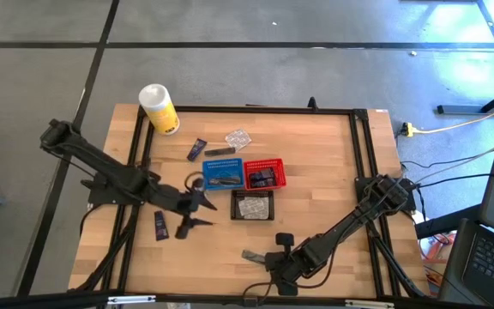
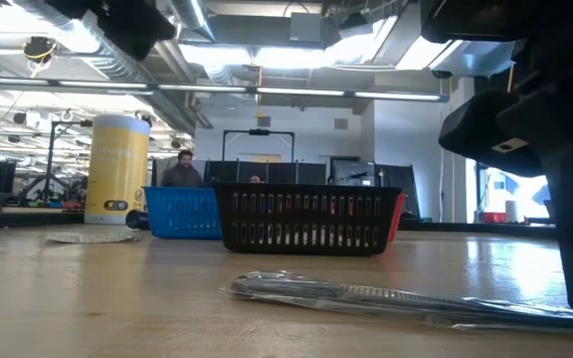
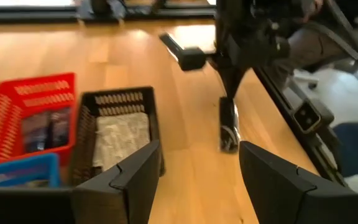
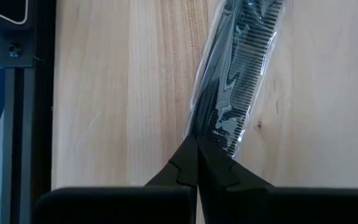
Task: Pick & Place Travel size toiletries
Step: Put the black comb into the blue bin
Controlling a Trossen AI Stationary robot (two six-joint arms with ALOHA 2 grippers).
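Observation:
A black comb in a clear crinkly packet [image 4: 235, 81] lies near the table's front edge [image 1: 251, 255], with my right gripper [image 4: 196, 163] shut on one end of it. My left gripper [image 1: 206, 214] hovers open, left of the black basket [image 1: 253, 206], its fingers [image 3: 135, 174] empty. That basket holds clear packets [image 3: 122, 138]. The red basket [image 1: 264, 174] and the blue basket [image 1: 223, 174] hold dark items. A navy sachet [image 1: 160, 225] lies flat by the left arm. Another navy sachet [image 1: 196, 149], a dark tube [image 1: 219, 152] and a clear packet [image 1: 237, 138] lie behind the baskets. My right gripper pinches the end of the clear wrapper [image 4: 211, 134] between its two fingertips. The fingers slant steeply down from the table's right and run roughly along the packet. The packet's length [image 2: 396, 298] lies flat on the table.
A large white-and-yellow canister [image 1: 159, 109] stands at the far left corner. Black frame rails [image 1: 363, 163] run along the table's sides. Bare wood lies between the black basket and the comb packet. A person [image 2: 180, 171] shows in the room behind.

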